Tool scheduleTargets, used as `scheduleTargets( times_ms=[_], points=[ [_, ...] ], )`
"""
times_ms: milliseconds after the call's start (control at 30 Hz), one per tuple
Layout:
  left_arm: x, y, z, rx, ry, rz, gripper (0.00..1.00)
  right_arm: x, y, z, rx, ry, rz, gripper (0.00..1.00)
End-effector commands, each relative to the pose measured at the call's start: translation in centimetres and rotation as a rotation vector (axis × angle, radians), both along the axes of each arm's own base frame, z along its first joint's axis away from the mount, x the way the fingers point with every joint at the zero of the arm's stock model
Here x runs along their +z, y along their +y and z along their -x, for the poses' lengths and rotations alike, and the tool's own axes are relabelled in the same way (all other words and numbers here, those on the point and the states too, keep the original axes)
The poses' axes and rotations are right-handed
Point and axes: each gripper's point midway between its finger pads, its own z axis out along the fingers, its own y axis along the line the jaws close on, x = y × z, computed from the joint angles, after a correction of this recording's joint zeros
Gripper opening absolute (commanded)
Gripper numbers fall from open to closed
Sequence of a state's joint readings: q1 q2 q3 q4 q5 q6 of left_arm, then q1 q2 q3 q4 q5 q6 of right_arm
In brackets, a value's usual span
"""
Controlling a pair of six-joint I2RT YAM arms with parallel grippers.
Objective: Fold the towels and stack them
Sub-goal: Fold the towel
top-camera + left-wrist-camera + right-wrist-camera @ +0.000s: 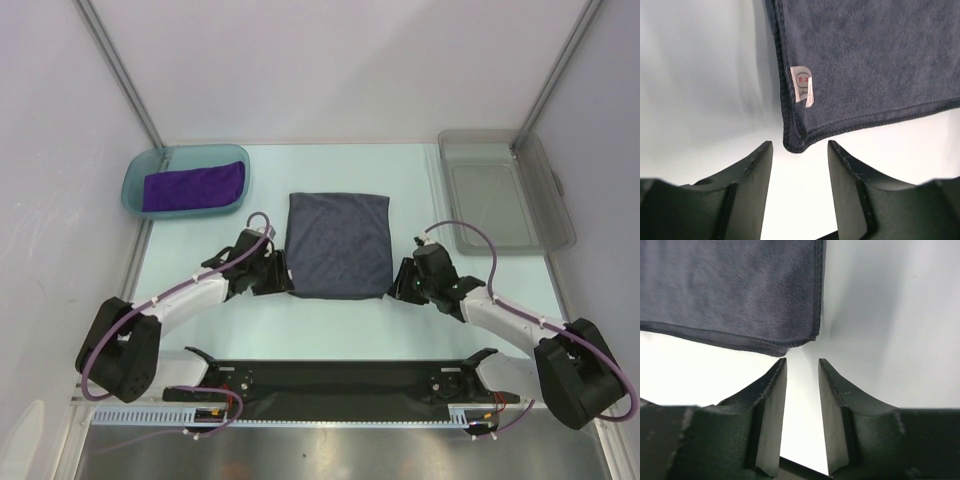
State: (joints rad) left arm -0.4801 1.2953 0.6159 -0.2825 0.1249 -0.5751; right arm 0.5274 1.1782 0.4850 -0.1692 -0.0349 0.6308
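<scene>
A robot lab cell; white panels (350, 70) on metal posts (118, 70) rise from the far corners of the bench (330, 325). The left arm (190, 293) and right arm (510, 322) are bolted along its near edge.

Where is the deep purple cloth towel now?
In the top view, the deep purple cloth towel lies inside the teal plastic tray, at the far left.

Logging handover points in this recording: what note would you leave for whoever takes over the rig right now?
Left gripper: open, just short of the near left corner of the grey-blue towel.
Right gripper: open, at its near right corner.
Neither touches it.
The towel lies flat mid-table; its edges look doubled.
The purple towel lies in the teal tray.
To do: finish folding, stack both.
</scene>
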Motion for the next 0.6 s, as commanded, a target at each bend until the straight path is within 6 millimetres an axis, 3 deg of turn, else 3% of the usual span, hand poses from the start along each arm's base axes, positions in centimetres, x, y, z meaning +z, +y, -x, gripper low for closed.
scheduleTargets(
  times_ms=[0, 200, 267, 400, 567],
  points=[
    [2.5, 0.3, -1.7, 0.014, -0.065, -0.037, 0.54, 3.1, 1.1, -1.5, -0.027, -0.048, -0.106, 0.38],
    [1.4, -1.0, -2.4, -0.015, -0.047, 0.001, 0.52, 3.3, 0.5, -2.9, -0.083, -0.049, -0.149, 0.46],
    [0.7, -1.0, -2.5, -0.014, -0.035, -0.001, 0.5, 2.8, 0.5, -3.0, -0.084, -0.036, -0.154, 0.47],
    [-0.6, -0.8, -2.5, -0.021, -0.013, -0.031, 0.34, 2.0, 0.9, -3.1, -0.073, -0.023, -0.17, 0.47],
    [-1.2, 0.4, -2.4, -0.002, 0.006, -0.098, 0.32, 1.3, 1.1, -3.5, -0.071, -0.031, -0.183, 0.41]
  ],
)
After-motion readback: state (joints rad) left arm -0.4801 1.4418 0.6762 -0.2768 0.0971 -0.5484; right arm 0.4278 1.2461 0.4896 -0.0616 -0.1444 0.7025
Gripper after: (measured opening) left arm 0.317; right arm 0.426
